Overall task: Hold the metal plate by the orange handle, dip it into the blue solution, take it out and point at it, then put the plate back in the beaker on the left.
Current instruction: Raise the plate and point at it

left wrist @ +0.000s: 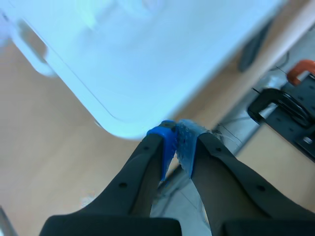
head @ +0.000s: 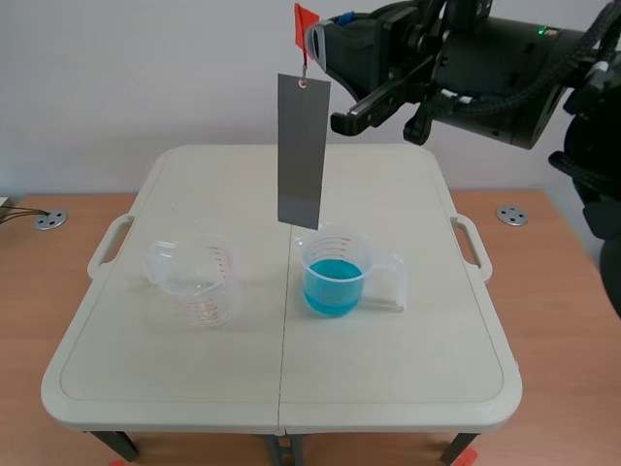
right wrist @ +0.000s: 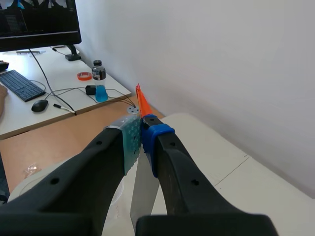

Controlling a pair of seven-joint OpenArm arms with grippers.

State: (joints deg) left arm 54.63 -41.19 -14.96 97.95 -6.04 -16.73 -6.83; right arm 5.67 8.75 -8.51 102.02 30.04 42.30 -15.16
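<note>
A grey metal plate (head: pixel 301 150) hangs upright from an orange handle (head: pixel 306 19), high above the table. My right gripper (head: pixel 315 41), on the arm raised across the top, is shut on that handle. The plate's lower edge is just above the far rim of the beaker of blue solution (head: pixel 333 272). An empty clear beaker (head: pixel 199 277) stands to the left. In the right wrist view the gripper (right wrist: pixel 141 130) pinches the orange handle (right wrist: pixel 143 102), with the plate (right wrist: pixel 144 196) hanging below between the fingers. My left gripper (left wrist: pixel 176 140) is shut on nothing, off a corner of the table (left wrist: pixel 123 64).
The white folding table (head: pixel 281 379) stands on a wooden bench with two round metal discs (head: pixel 50 219) (head: pixel 511 215). A black clamp (left wrist: pixel 290 108) lies beyond the left gripper. A desk with a keyboard (right wrist: pixel 22 84) and a bottle (right wrist: pixel 98 71) is off to the side.
</note>
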